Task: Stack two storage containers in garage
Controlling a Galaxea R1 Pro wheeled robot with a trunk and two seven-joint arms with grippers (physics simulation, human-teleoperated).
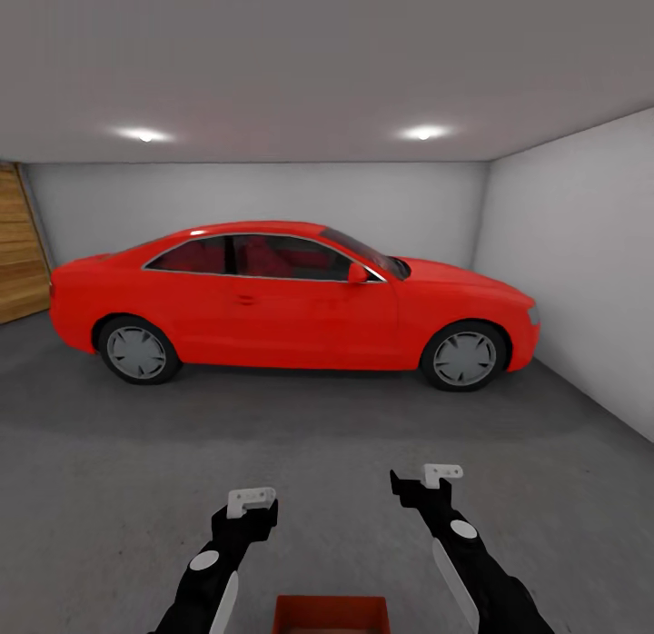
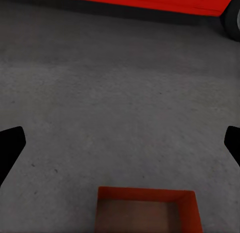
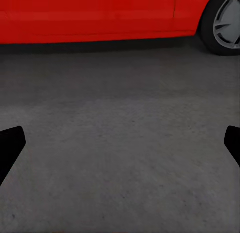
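Note:
I am in the garage, on its dark grey concrete floor (image 1: 318, 434). A rust-red open-top storage container (image 1: 331, 613) rests on that floor at the lower edge of the head view, between my two arms. In the left wrist view the same container (image 2: 147, 210) lies on the concrete, below and clear of the fingers. My left gripper (image 1: 250, 507) (image 2: 120, 148) is open and holds nothing. My right gripper (image 1: 427, 484) (image 3: 120, 148) is also open and empty, over bare concrete to the container's right.
A red coupe car (image 1: 291, 298) stands broadside across the room ahead; its body (image 2: 150, 0) (image 3: 90, 18) also edges both wrist views. A white wall (image 1: 581, 280) closes the right side, and a wood panel (image 1: 20, 252) stands at the far left.

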